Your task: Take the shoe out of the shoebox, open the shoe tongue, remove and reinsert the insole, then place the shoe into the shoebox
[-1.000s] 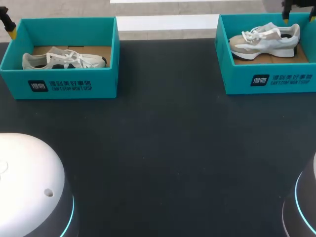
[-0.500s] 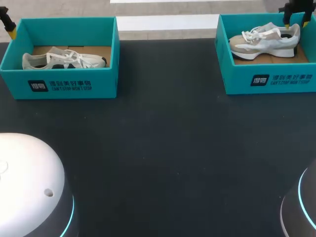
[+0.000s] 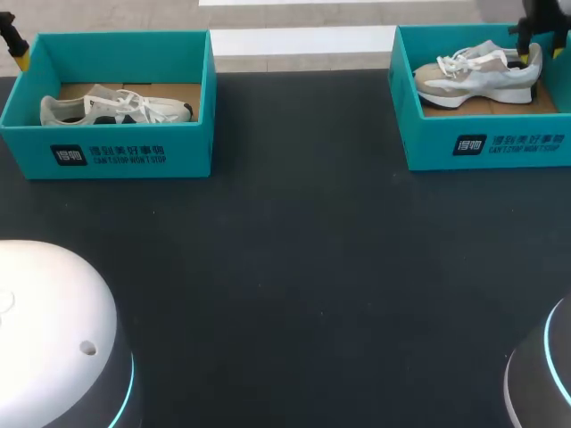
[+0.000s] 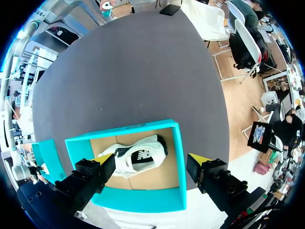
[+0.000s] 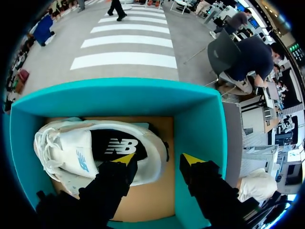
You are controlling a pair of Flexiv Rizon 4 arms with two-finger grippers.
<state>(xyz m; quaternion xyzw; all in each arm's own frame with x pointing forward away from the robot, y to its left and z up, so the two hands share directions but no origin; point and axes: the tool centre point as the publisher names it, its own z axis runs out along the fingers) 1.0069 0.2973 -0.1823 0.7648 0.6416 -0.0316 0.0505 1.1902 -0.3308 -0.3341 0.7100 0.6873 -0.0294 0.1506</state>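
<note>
Progress: none of the task's steps is judged complete; both shoes lie inside their boxes, and the take-out step appears to be only at the approach.
Right shoe: the grey-and-white lace-up sneaker point(image 5: 71, 148) is seen standing upright on the brown liner of the right teal cardboard shoebox point(image 5: 119, 90), with its heel towards the box's end wall.
Right claw: the right claw point(image 5: 157, 160) is lowered into that box at the heel end. Its fingers are spread, one yellow tip over the shoe's side near the heel and the other beside the box wall. Nothing is pinched, and contact with the shoe cannot be told.
Left shoe: the white mesh sneaker point(image 4: 138, 157) is seen standing upright in the left teal cardboard shoebox point(image 4: 138, 200).
Left claw: the left claw point(image 4: 150, 160) is held above that box with its fingers spread wide. Nothing is held and nothing is touched.
Surface: the black surface point(image 3: 294, 267) between the two boxes is where a lifted shoe would presumably be worked on.
Remaining: a grip on the heel, the lift out, the tongue opening, the insole's removal and reinsertion, and the return to the box are all judged to be outstanding.
</note>
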